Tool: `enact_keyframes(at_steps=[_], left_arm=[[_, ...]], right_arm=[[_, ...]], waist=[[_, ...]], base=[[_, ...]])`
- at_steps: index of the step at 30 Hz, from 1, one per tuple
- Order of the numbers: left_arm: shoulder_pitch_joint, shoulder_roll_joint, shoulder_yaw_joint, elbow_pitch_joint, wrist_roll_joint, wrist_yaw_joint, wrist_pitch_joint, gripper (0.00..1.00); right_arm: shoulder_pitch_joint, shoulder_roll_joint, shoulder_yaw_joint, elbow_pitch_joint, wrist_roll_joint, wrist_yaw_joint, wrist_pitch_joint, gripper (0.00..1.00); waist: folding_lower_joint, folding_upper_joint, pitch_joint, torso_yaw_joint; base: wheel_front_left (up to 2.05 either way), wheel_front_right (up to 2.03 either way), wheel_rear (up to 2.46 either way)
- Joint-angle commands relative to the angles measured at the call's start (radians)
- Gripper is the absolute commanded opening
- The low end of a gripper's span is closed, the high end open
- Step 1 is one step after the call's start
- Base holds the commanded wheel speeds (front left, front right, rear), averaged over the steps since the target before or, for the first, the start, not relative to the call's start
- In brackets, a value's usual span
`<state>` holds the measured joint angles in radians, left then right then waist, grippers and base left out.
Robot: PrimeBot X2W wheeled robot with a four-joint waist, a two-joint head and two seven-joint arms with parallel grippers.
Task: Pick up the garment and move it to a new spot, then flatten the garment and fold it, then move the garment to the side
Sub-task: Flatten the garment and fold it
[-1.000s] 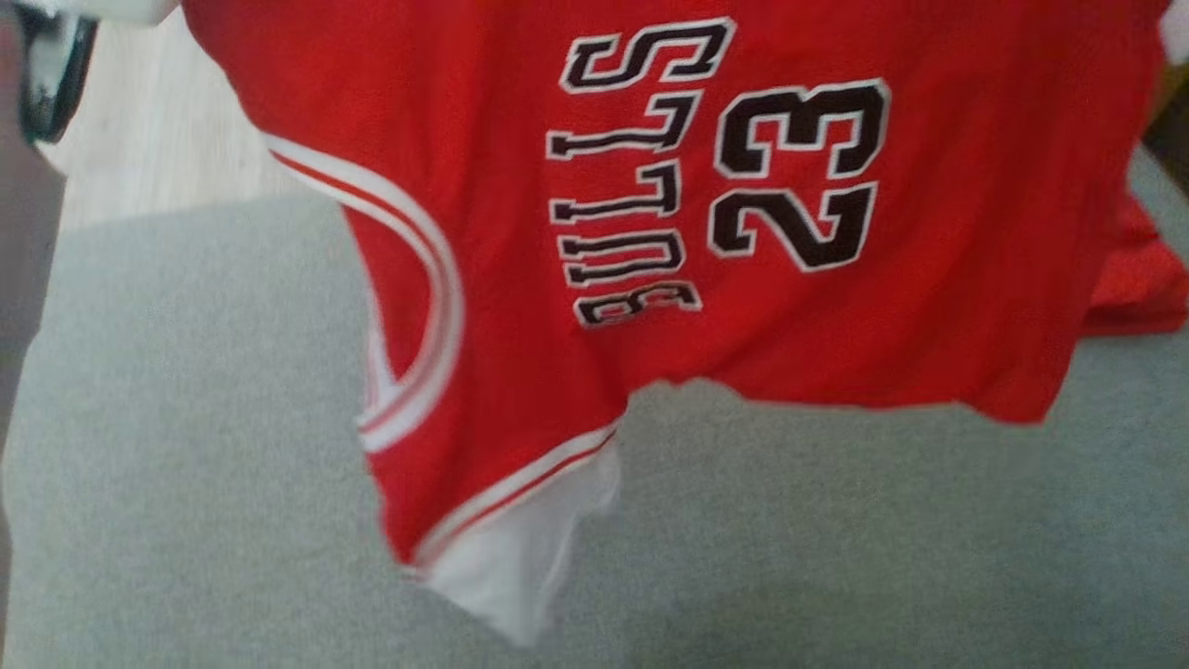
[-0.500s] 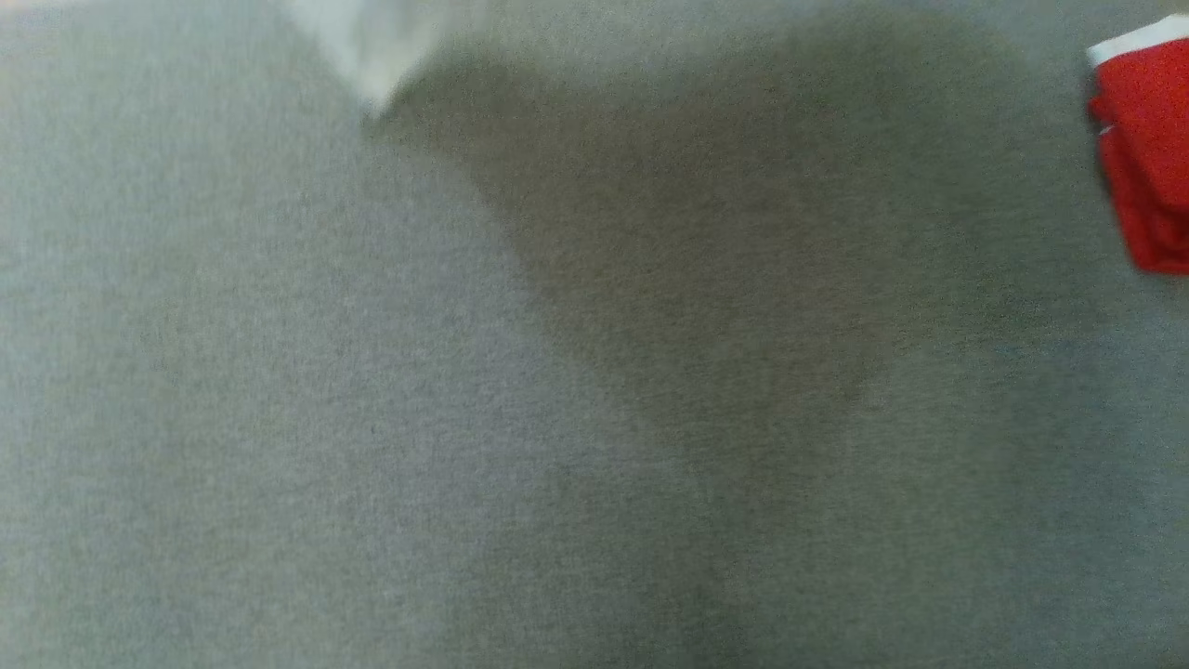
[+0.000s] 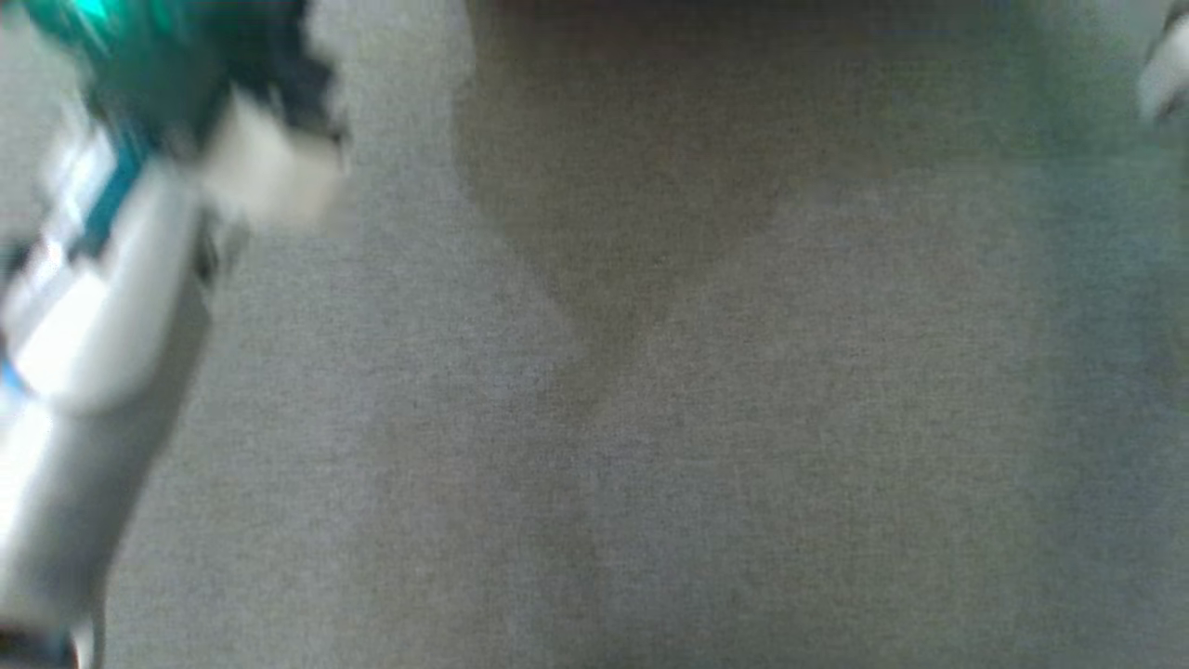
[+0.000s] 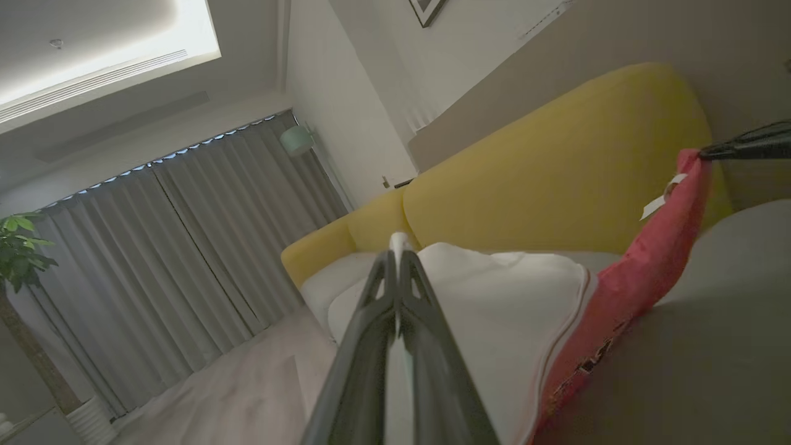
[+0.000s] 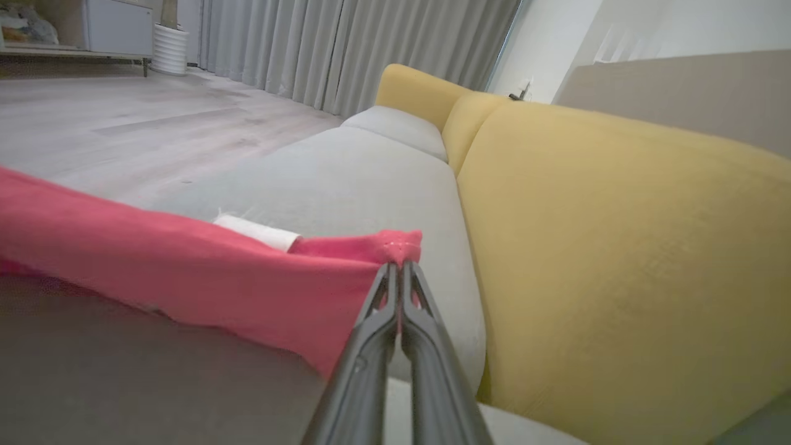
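Observation:
The garment is a red jersey point(image 5: 185, 278) with white trim and a white inner side point(image 4: 507, 309). It hangs stretched between both grippers above the grey sofa seat point(image 5: 346, 173). In the left wrist view my left gripper point(image 4: 397, 247) is shut on a white edge of the jersey. My right gripper point(image 5: 400, 269) is shut on a red corner, and its dark fingers point(image 4: 741, 143) also show pinching that corner at the far right. A white label point(image 5: 256, 232) sticks up from the stretched edge. The head view is blurred, with my pale left forearm point(image 3: 102, 307) at its left.
A yellow sofa back point(image 5: 618, 247) runs along behind the grey seat cushions. Pale wooden floor point(image 5: 123, 130) lies beyond the seat edge, with grey curtains point(image 4: 204, 247) and a potted plant point(image 4: 18, 247) further off. The grey seat surface point(image 3: 650, 418) spreads below the head camera.
The head camera has swung, so the jersey that spread across its view a second ago has left it. Grey seat fabric and my left forearm show there now.

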<state>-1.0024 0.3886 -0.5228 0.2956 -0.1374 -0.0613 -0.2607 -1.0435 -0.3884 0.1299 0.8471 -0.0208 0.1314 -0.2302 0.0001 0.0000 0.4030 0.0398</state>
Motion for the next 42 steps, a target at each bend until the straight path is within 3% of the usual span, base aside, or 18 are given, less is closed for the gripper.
enact_keyframes(at_steps=[1,6,11,17,23,31,42], left_arm=[[0.06,0.066,0.035,-0.088,-0.011,0.007,-0.001,0.0],[0.358,0.104,0.03,-0.209,-0.034,0.031,-0.001,0.0],[0.563,0.117,0.0,-0.242,-0.038,0.062,-0.001,0.0],[0.833,0.123,-0.03,-0.288,-0.072,0.097,-0.001,0.0],[0.985,0.146,-0.047,-0.344,-0.096,0.116,-0.001,0.0],[0.982,0.172,-0.033,-0.387,-0.095,0.122,0.003,0.0],[0.64,0.132,-0.024,-0.253,-0.007,0.059,0.0,0.0]], right_arm=[[0.066,0.002,-0.031,-0.043,-0.007,-0.001,-0.018,0.0],[0.283,0.019,-0.116,-0.148,-0.026,-0.001,-0.029,0.0],[0.497,0.04,-0.176,-0.271,-0.069,-0.001,-0.031,0.0],[0.814,0.128,-0.237,-0.435,-0.113,-0.001,-0.018,0.0],[0.984,0.165,-0.29,-0.545,-0.11,-0.001,0.02,0.0],[1.059,0.196,-0.321,-0.678,-0.102,-0.001,0.081,0.0],[0.886,0.212,-0.298,-0.642,-0.091,-0.001,0.148,0.0]], waist=[[-0.0001,0.0,-0.035,0.002],[-0.0001,0.0,-0.098,-0.008],[-0.0001,0.0,-0.152,-0.01],[-0.0001,0.0,-0.252,-0.03],[-0.0001,0.0,-0.299,-0.033],[-0.0001,0.0,-0.282,-0.031],[-0.0001,0.0,-0.171,-0.035]], base=[[0.0,0.0,0.0],[0.0,0.0,0.0],[0.0,0.0,0.0],[0.0,0.0,0.0],[0.0,0.0,0.0],[0.0,0.0,0.0],[0.0,0.0,0.0]])
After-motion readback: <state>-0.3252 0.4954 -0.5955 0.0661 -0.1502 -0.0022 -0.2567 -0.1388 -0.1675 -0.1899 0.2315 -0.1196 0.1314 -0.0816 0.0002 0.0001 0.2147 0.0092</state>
